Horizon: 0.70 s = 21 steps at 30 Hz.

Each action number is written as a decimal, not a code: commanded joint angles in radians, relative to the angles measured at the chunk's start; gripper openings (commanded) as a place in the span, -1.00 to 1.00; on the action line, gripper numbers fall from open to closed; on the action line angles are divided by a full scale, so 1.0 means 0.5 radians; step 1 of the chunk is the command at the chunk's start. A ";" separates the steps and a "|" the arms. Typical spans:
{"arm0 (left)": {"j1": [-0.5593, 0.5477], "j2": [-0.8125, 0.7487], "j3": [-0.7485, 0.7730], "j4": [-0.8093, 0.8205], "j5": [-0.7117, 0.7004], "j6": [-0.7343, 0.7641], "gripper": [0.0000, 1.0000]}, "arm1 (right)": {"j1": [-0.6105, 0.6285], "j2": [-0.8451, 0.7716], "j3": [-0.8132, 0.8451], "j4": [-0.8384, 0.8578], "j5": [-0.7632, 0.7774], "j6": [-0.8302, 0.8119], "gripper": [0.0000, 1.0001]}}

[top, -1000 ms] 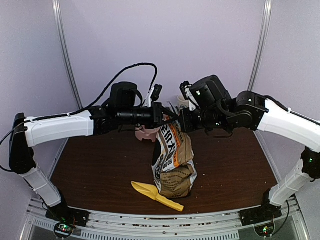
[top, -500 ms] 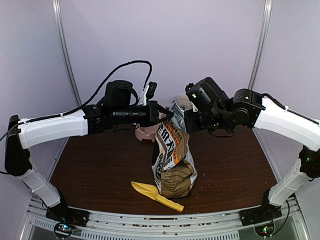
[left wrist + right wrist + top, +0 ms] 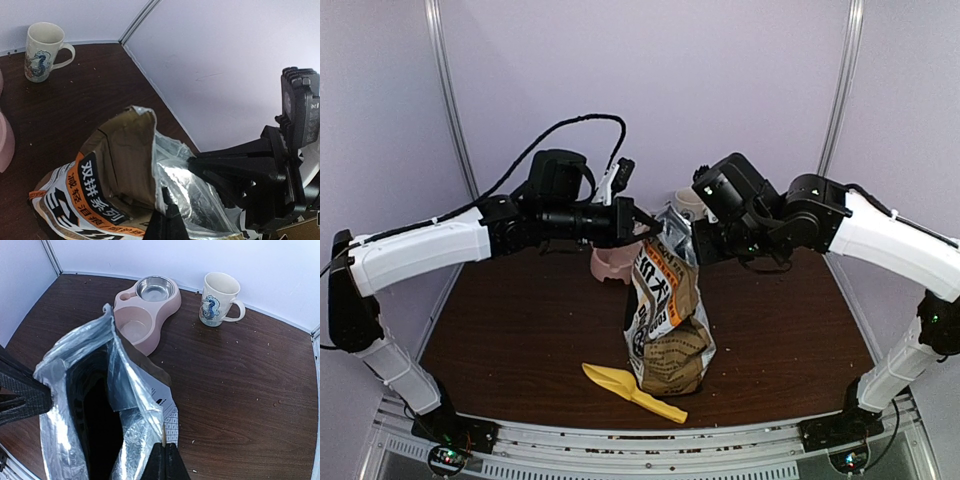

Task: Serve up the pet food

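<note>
Two robot arms hold a tan-and-white printed bag (image 3: pixel 665 320) by its mouth above a dark wooden table (image 3: pixel 520 330). The bag stands upright near the table's centre, its foil-lined top pulled apart. The left gripper (image 3: pixel 655 232) is pinched tight on the rim at the mouth's 9 o'clock side. The right gripper (image 3: pixel 694 243) is clamped just as narrowly on the foil at 3 o'clock. Each wrist camera shows its own fingertips closed on the crinkled silver lining.

The pet food itself cannot be seen. The right wrist camera looks straight down into the open bag, and the interior is only a dark hollow.

A yellow plastic scoop (image 3: pixel 632 391) lies flat on the table at about 7 o'clock from the bag's base, its bowl end just beside the bag and its handle pointing toward 4 o'clock. A pink double pet bowl (image 3: pixel 613 265) sits behind the bag at 11 o'clock, a steel dish set in its far compartment. A cream mug (image 3: pixel 688 203) printed with a blue seahorse stands upright near the back wall at about 1 o'clock, well apart from the scoop.
</note>
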 commanded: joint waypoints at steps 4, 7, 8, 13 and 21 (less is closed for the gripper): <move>0.037 -0.054 0.413 -0.716 -0.291 0.427 -1.00 | -0.129 -0.089 0.120 -0.239 0.278 -0.020 -1.00; 0.037 -0.042 0.473 -0.807 -0.302 0.454 -1.00 | -0.143 -0.115 0.122 -0.220 0.232 -0.053 -1.00; 0.037 -0.038 0.473 -0.802 -0.287 0.449 -1.00 | -0.141 -0.119 0.121 -0.200 0.191 -0.070 -1.00; 0.033 -0.031 0.430 -0.639 -0.110 0.379 -0.80 | -0.140 -0.184 0.077 0.015 -0.265 -0.214 -0.98; -0.044 -0.010 0.448 -0.562 -0.074 0.319 0.45 | -0.143 -0.284 0.081 0.054 -0.372 -0.194 -0.09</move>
